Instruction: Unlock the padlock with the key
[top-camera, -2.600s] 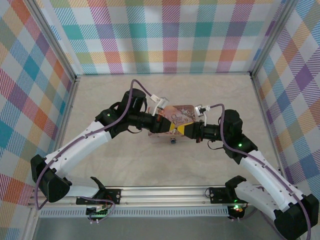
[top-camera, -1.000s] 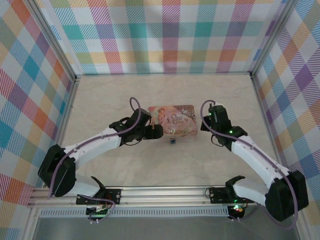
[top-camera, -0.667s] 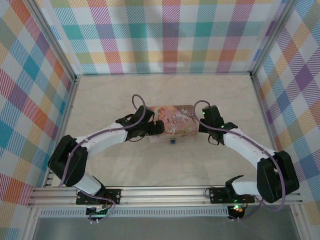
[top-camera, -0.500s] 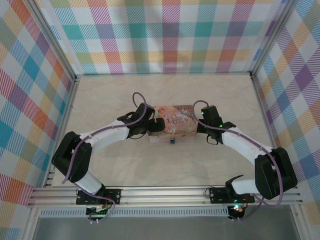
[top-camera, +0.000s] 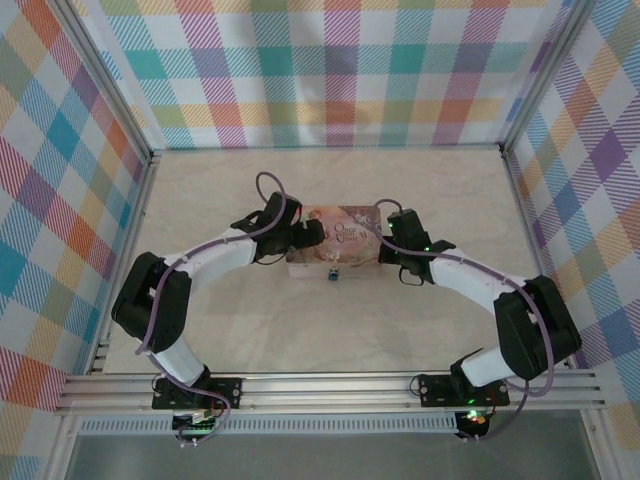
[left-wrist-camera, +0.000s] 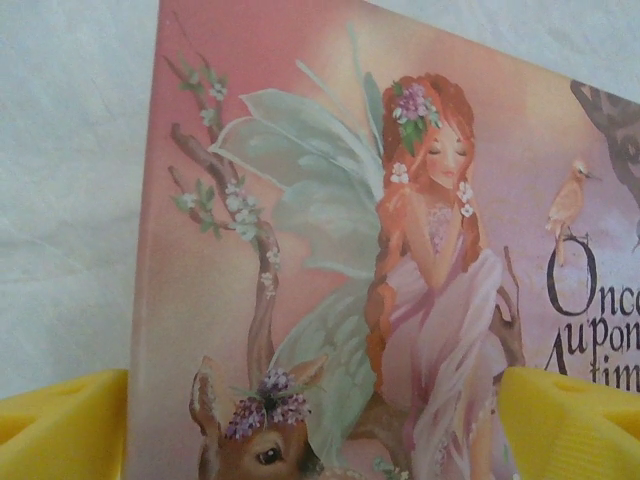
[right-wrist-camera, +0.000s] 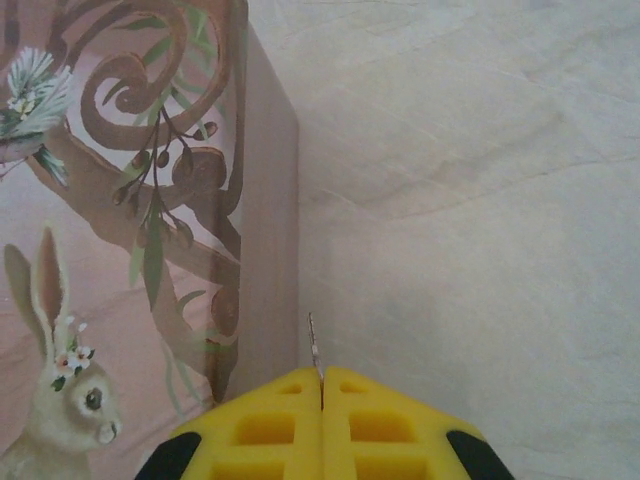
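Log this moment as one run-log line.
left gripper: open over tin | right gripper: shut on key, beside tin | padlock: at tin's near side, untouched | key not yet at padlock

The top external camera looks down from above and behind the arm bases at 6 o'clock over the whole desk (top-camera: 250, 320), while the cameras behind the left tool (left-wrist-camera: 315, 425) and right tool (right-wrist-camera: 321, 392) look down from very near onto the illustrated tin (top-camera: 345, 238), at its 9 and 3 o'clock ends, and the tin is common to all three views.
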